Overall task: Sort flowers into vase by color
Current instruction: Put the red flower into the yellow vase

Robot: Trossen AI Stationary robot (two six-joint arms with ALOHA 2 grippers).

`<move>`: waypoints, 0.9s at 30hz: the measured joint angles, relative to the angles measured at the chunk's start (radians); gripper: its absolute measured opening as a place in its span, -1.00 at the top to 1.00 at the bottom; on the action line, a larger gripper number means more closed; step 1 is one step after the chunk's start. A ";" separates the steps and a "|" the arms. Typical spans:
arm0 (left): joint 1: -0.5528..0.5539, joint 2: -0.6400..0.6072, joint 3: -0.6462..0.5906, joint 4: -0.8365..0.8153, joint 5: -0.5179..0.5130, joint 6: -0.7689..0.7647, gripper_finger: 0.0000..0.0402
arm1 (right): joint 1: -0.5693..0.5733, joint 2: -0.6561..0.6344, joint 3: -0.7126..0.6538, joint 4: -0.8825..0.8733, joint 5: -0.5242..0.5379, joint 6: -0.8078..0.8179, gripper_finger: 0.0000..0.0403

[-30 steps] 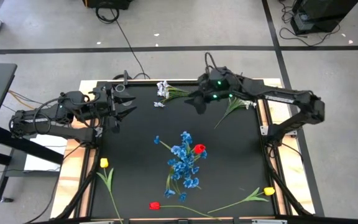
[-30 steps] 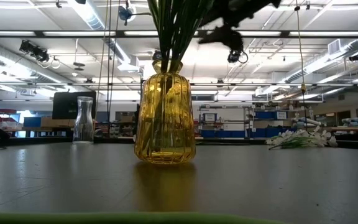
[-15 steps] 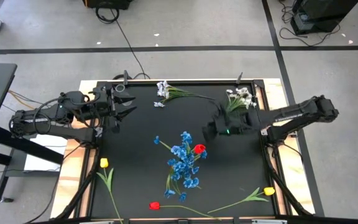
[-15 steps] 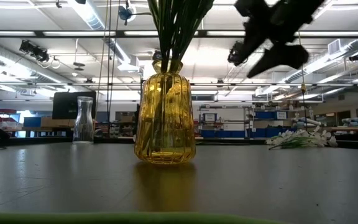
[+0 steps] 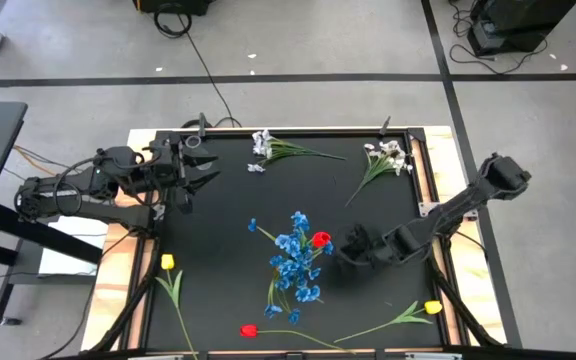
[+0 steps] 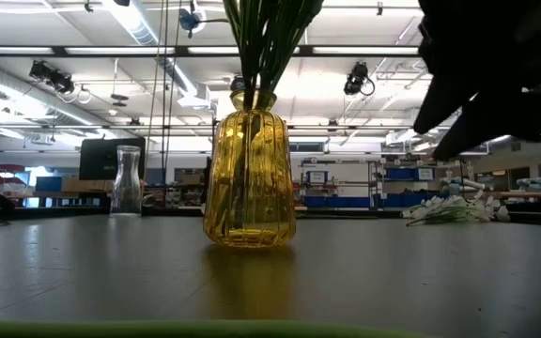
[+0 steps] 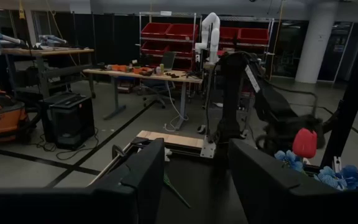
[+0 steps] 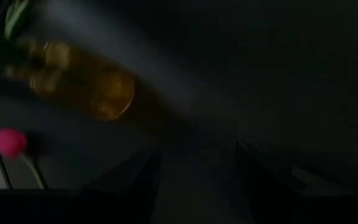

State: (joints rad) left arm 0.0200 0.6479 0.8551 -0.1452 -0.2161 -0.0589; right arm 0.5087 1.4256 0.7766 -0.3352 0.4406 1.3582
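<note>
On the black worktop (image 5: 218, 215) the yellow glass vase (image 6: 250, 178) stands near the middle, already filled with a bunch of blue flowers (image 5: 295, 262) and one red tulip (image 5: 320, 239) poking out beside them. In the low view only green stems rise from its neck. A small clear vase (image 6: 128, 180) stands farther back on the left of that view.

The right claw (image 5: 346, 250) hangs low over the worktop just to the right of the yellow vase, close to the red tulip but not touching anything that can be seen. Its wrist view shows the two dark fingers (image 8: 135, 180) apart with nothing between them, so it is open and empty; the vase and the tulip head lie ahead of it.

The left claw (image 5: 200, 175) waits at the back left corner of the worktop, fingers (image 7: 142, 177) spread and holding nothing.

Loose flowers lie around the edges: one white spray (image 5: 264, 144) at the back centre, another white spray (image 5: 386, 155) at the back right, a yellow tulip (image 5: 167, 263) at the front left, a second yellow tulip (image 5: 432, 307) at the front right, and a second red tulip (image 5: 249, 330) at the front edge, all well apart from both claws
</note>
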 joint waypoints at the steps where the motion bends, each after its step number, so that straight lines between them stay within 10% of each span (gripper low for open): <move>1: 0.000 0.000 0.000 0.000 0.000 0.000 0.09 | 0.007 0.031 0.005 0.035 -0.010 -0.033 -0.05; 27: 0.000 0.000 0.000 0.000 0.000 0.000 0.09 | 0.225 0.674 0.482 0.417 0.057 -0.634 0.07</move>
State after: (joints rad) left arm 0.0204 0.6479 0.8551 -0.1456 -0.2163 -0.0588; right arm 0.7332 2.0999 1.2589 0.0815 0.4973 0.7242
